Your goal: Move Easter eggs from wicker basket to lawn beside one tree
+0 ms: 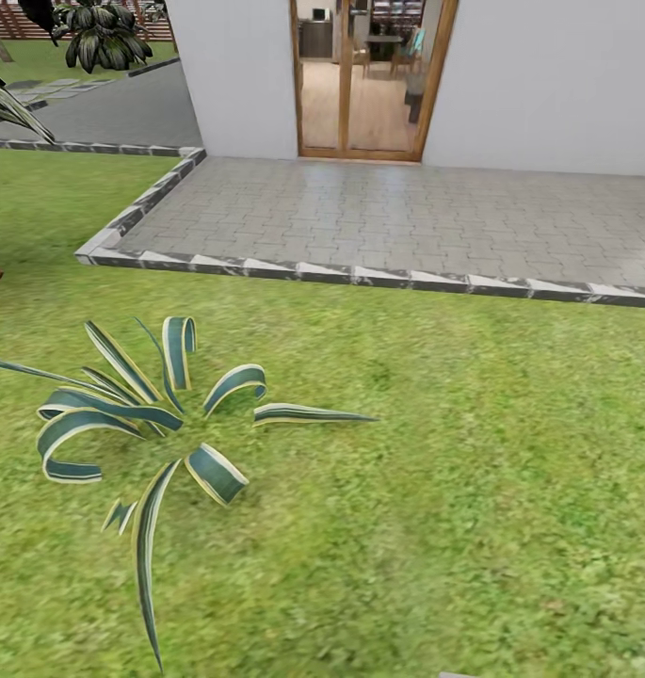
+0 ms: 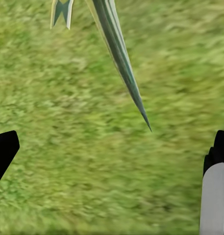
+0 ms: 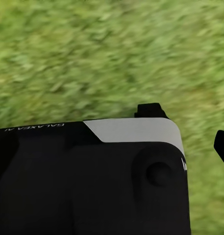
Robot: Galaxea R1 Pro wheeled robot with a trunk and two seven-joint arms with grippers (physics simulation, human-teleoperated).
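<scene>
Lawn: mottled green grass (image 1: 454, 452) is spread across the lower part of the head view and is seen as blurred turf behind both wrist cameras.
Striped plant: a low rosette of long, curled, strap-shaped leaves (image 1: 143, 414), dark green with pale yellow edges, is rooted in the grass on the near side of the patio kerb, towards its left corner.
Leaf tip: one narrow, pointed leaf (image 2: 122, 58) of the same striped kind is seen over the grass in the left wrist view.
Patio: grey rectangular pavers (image 1: 407, 217) are laid in a brick pattern and bordered by a pale stone kerb, between the lawn and the house.
House: a smooth white wall (image 1: 548, 85) rises at the far edge of the patio, with a wood-framed glass door (image 1: 364, 80) set in it.
Background plant: a dark, broad-leaved shrub (image 1: 101, 38) stands well beyond the patio's left corner, before a brown slatted fence.
Left gripper: two dark fingers (image 2: 4, 152) are seen at opposite edges of the left wrist view, set wide apart with only grass between them (image 2: 112, 156).
Right gripper: a black housing with a pale grey panel (image 3: 92, 176) blocks the lower left part of the right wrist view; whether the jaws are apart or together cannot be told.
Eggs and basket: their whereabouts cannot be told.
</scene>
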